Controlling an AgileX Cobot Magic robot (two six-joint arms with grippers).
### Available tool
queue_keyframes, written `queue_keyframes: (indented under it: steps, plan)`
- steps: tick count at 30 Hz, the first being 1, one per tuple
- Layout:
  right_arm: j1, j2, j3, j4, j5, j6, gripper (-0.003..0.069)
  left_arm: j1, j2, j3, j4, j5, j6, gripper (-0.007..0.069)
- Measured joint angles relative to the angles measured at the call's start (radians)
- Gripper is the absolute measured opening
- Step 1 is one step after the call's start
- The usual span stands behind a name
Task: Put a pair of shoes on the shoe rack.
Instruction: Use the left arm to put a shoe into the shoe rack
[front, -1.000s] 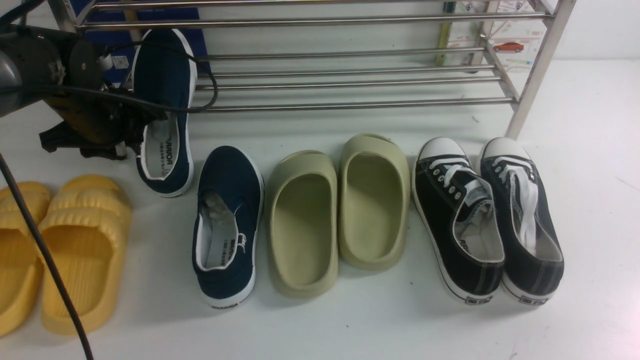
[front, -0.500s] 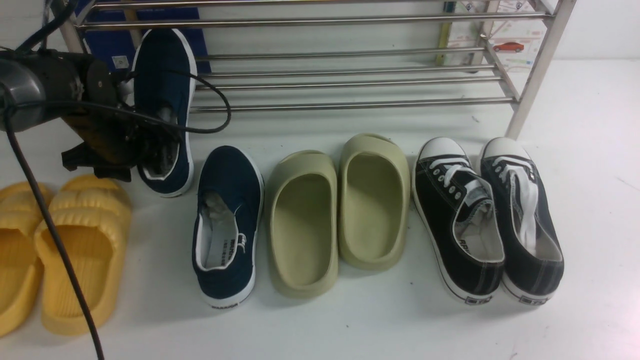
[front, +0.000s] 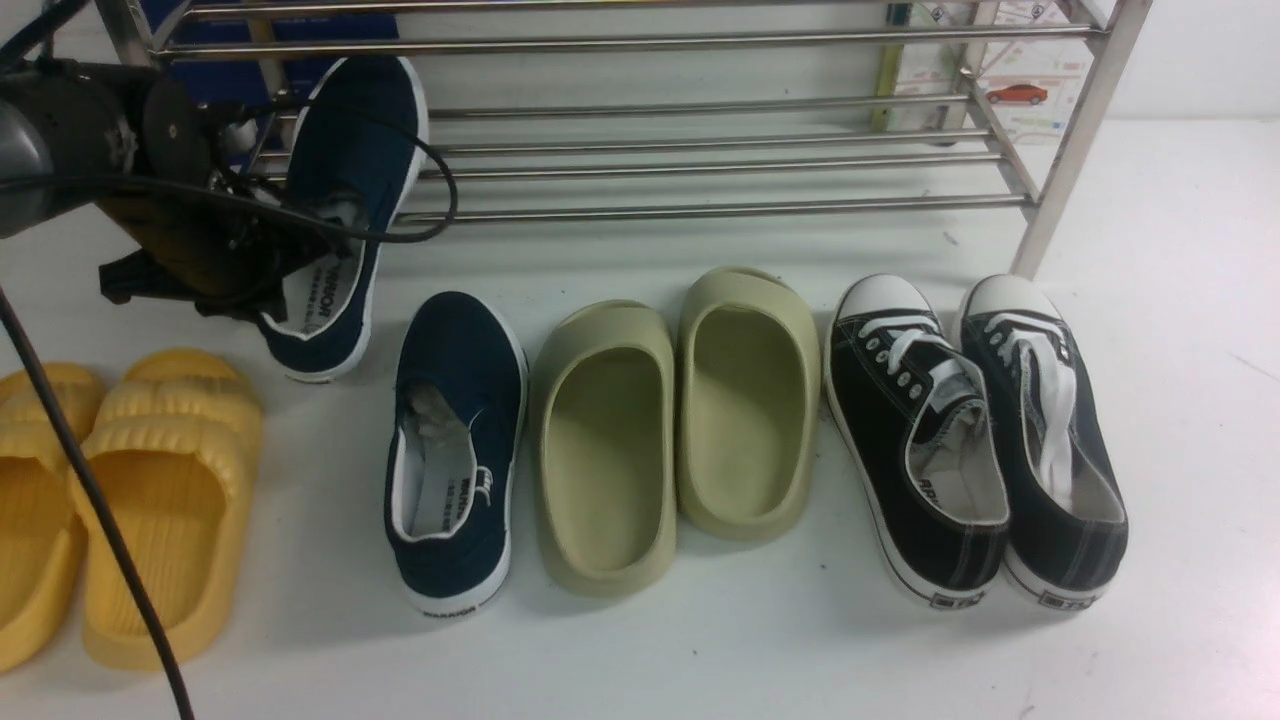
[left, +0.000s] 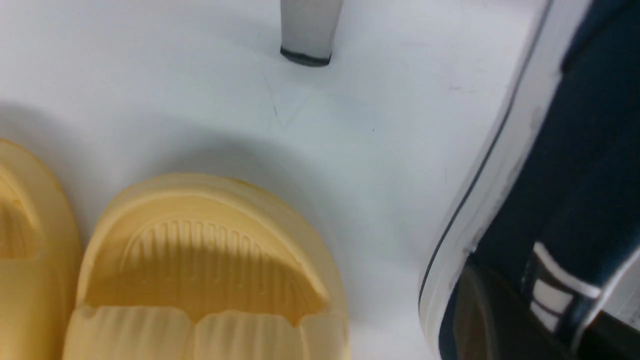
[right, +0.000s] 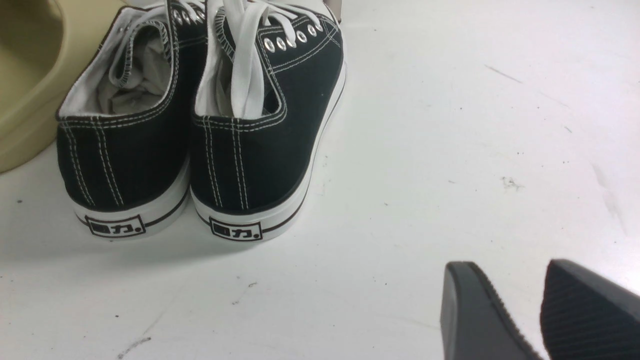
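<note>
Tilting toe-up at the upper left of the front view, one navy shoe (front: 350, 160) has its toe over the lower bars of the shoe rack (front: 700, 211) that spans the top of the frame, and the left gripper (front: 290, 265) is clenched on its heel opening. Just below and to the right, the other navy shoe (front: 455, 400) lies flat on the white floor, close beside the olive slides (front: 605, 450) — black sneakers (front: 920, 430) farther right, yellow slides (front: 160, 500) at lower left. Low in the right corner of its own wrist view, the right gripper (right: 517, 275) hangs with fingers parted around nothing.
</note>
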Motion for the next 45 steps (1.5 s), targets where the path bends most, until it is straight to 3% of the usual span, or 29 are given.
queue_keyframes:
  steps: [11, 22, 29, 33, 37, 41, 45]
  plan:
    - [0.0, 0.0, 0.0, 0.0, 0.0, 0.0, 0.0246, 0.0, 0.065, -0.222, -0.055, 0.139, -0.015, 0.0007]
    - [0.0, 0.0, 0.0, 0.0, 0.0, 0.0, 0.0246, 0.0, 0.117, -0.302, -0.11, 0.137, -0.018, 0.0009]
    - [0.0, 0.0, 0.0, 0.0, 0.0, 0.0, 0.0246, 0.0, 0.117, -0.308, -0.112, 0.101, -0.018, 0.0102]
    - [0.0, 0.0, 0.0, 0.0, 0.0, 0.0, 0.0246, 0.0, 0.116, -0.312, -0.12, 0.067, -0.018, 0.0242]
    - [0.0, 0.0, 0.0, 0.0, 0.0, 0.0, 0.0246, 0.0, 0.115, -0.313, -0.123, 0.083, -0.018, 0.0325]
    - [0.0, 0.0, 0.0, 0.0, 0.0, 0.0, 0.0246, 0.0, 0.092, -0.313, -0.123, 0.121, -0.01, 0.0344]
    - [0.0, 0.0, 0.0, 0.0, 0.0, 0.0, 0.0246, 0.0, 0.005, -0.313, -0.128, 0.223, 0.042, 0.0316]
